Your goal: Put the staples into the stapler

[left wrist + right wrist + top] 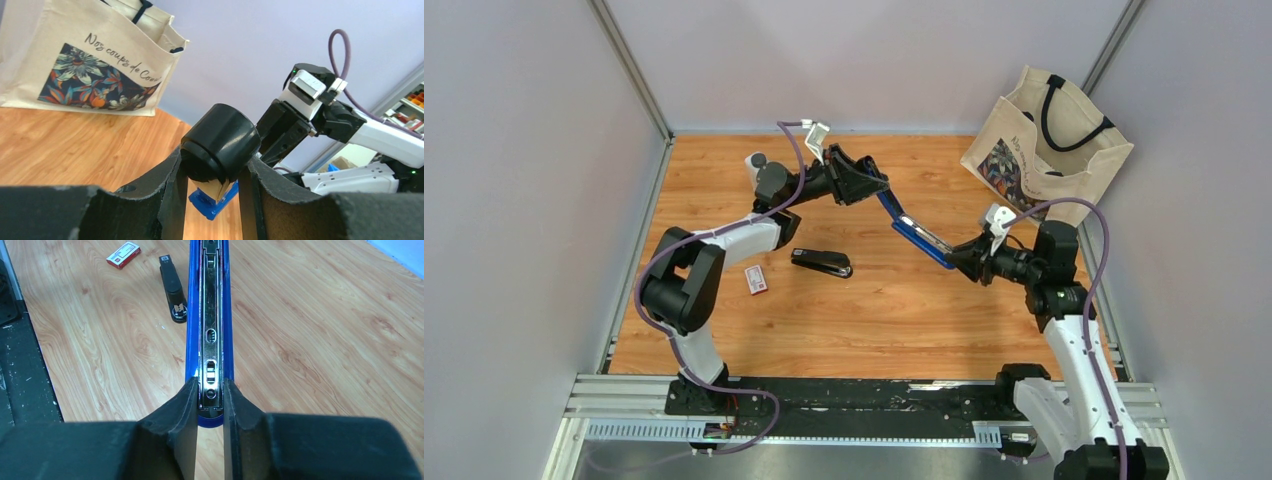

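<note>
On the wooden surface (874,330) there was one tote bag (1044,150) standing at the far right, well apart from the action. Both arms were up, and look: between them hung one blue stapler (914,233), clear of the wood. The left hand (876,188) was clamped narrow on the black cap (220,142) at the stapler's far end. The right hand (210,397) was pinching the near end, with its metal channel facing the wrist camera.

A second stapler, the black stapler (822,262), lay flat near the left arm. Just beside it, not touching, was the single staples box (756,279), which looked shut.

So that made two staplers, one box and one bag.

I judged this to be the opening step, with nothing loaded yet. Next, the blue stapler's magazine had to be held steady by one hand. The other hand would need to let go and fetch the box.
</note>
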Action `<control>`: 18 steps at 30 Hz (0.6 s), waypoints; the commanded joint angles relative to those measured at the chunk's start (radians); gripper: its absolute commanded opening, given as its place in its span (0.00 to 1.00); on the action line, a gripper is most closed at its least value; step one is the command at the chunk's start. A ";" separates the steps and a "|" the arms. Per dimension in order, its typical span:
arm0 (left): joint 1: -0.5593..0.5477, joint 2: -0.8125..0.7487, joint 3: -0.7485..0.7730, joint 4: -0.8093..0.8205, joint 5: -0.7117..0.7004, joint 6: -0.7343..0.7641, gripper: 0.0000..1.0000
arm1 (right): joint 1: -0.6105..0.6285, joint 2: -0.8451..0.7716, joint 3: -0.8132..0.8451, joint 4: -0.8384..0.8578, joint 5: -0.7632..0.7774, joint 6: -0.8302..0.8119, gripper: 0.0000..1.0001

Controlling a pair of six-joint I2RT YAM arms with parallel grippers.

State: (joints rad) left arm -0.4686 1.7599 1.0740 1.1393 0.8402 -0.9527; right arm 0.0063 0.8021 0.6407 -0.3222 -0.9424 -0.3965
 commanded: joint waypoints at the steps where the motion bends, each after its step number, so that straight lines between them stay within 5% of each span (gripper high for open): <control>1: 0.021 0.004 0.099 0.252 -0.102 -0.119 0.00 | -0.058 -0.015 -0.053 -0.100 -0.056 -0.091 0.30; 5: 0.010 0.045 0.161 0.252 -0.090 -0.193 0.00 | -0.089 -0.018 -0.062 -0.130 -0.107 -0.136 0.66; 13: -0.021 0.065 0.143 0.254 -0.059 -0.186 0.00 | -0.106 0.003 0.034 -0.117 -0.111 -0.065 0.67; 18: -0.057 0.079 0.078 0.254 -0.044 -0.158 0.00 | -0.098 0.078 0.143 -0.029 -0.073 0.123 0.61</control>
State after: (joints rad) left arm -0.4976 1.8343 1.1790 1.2610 0.8021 -1.1122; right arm -0.0940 0.8368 0.6769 -0.4549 -1.0302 -0.4324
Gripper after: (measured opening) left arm 0.437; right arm 0.634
